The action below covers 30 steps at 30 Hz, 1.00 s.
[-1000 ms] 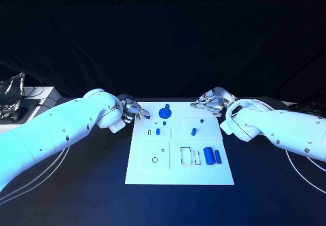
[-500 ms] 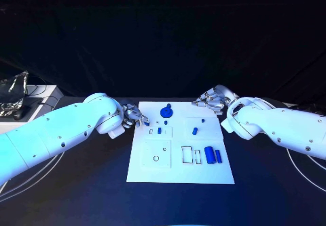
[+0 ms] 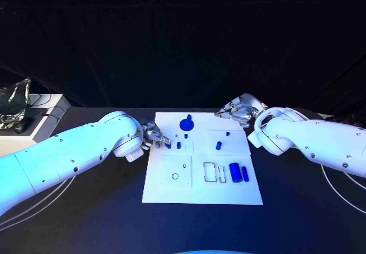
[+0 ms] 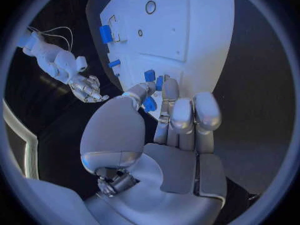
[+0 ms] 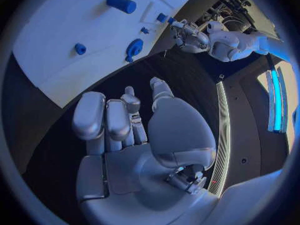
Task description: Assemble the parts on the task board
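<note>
White task board (image 3: 202,188) flat at the middle of the black counter (image 3: 91,211), its long side running away from the robot; on the board's far end, a round blue part with a peg (image 3: 186,125); nearer than that, small blue pieces (image 3: 179,144) toward the board's left edge and a short blue peg (image 3: 218,145) toward its right; at the board's near right, a thick blue cylinder (image 3: 235,173) with a thinner blue bar (image 3: 245,172) just beside it, next to outlined rectangular slots (image 3: 209,172). Left hand (image 3: 155,135) at the board's left edge by the small blue pieces, thumb and a fingertip (image 4: 142,90) pinched on a small blue part (image 4: 149,104), other fingers stretched side by side. Right hand (image 3: 238,112) off the board's far right corner over the counter, holding nothing, fingers (image 5: 106,120) loosely curled and apart from the thumb
</note>
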{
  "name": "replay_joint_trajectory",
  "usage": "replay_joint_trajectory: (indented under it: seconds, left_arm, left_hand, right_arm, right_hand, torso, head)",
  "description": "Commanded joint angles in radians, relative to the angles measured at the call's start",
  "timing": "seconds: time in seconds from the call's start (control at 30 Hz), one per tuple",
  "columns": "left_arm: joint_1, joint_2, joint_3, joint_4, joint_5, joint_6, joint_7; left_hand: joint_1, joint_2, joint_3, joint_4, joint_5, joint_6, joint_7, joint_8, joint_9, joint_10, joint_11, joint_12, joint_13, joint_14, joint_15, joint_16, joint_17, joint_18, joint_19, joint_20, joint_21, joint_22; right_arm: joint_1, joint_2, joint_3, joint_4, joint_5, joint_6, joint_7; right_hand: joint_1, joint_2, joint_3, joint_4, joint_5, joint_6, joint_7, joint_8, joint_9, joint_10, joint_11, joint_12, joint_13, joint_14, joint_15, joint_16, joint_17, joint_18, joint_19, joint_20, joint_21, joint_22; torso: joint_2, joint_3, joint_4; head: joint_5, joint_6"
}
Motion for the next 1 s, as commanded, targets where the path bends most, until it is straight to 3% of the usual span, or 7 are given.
replay_joint_trajectory:
  seconds: [0.03, 1.0]
  left_arm:
    - [-0.002, 0.005, -0.002, 0.001, -0.019, -0.007, -0.003]
    - [-0.009, 0.018, -0.005, -0.020, -0.057, -0.011, 0.002]
  left_hand:
    - [0.005, -0.001, 0.116, -0.117, 0.005, 0.013, -0.003, -0.002, 0.001, 0.034, -0.027, -0.003, 0.001, 0.001, -0.007, -0.006, 0.000, -0.014, 0.004, -0.005, 0.004, 0.121]
    - [0.005, 0.000, 0.116, -0.116, 0.005, 0.012, -0.003, -0.004, 0.004, 0.034, -0.027, -0.006, 0.006, 0.001, -0.007, -0.007, -0.002, -0.014, 0.004, -0.005, 0.003, 0.121]
  right_arm:
    - [0.000, 0.001, 0.001, 0.001, -0.006, 0.001, 0.013]
    - [0.000, 0.000, 0.001, 0.002, -0.005, 0.004, 0.013]
  right_hand:
    - [-0.001, 0.008, -0.001, -0.002, 0.004, 0.006, 0.004, -0.007, -0.002, 0.002, 0.001, -0.005, 0.001, -0.002, 0.000, -0.002, -0.001, 0.001, 0.059, -0.002, -0.005, 0.136]
    - [-0.001, 0.008, -0.001, -0.002, 0.004, 0.006, 0.004, -0.007, -0.002, 0.002, 0.001, -0.005, 0.001, -0.002, 0.000, -0.002, -0.001, 0.001, 0.059, -0.002, -0.005, 0.136]
  torso:
    - [-0.001, 0.0002, -0.0001]
    - [0.000, 0.0000, -0.0002]
  head:
    - [0.001, -0.001]
    - [-0.003, -0.007]
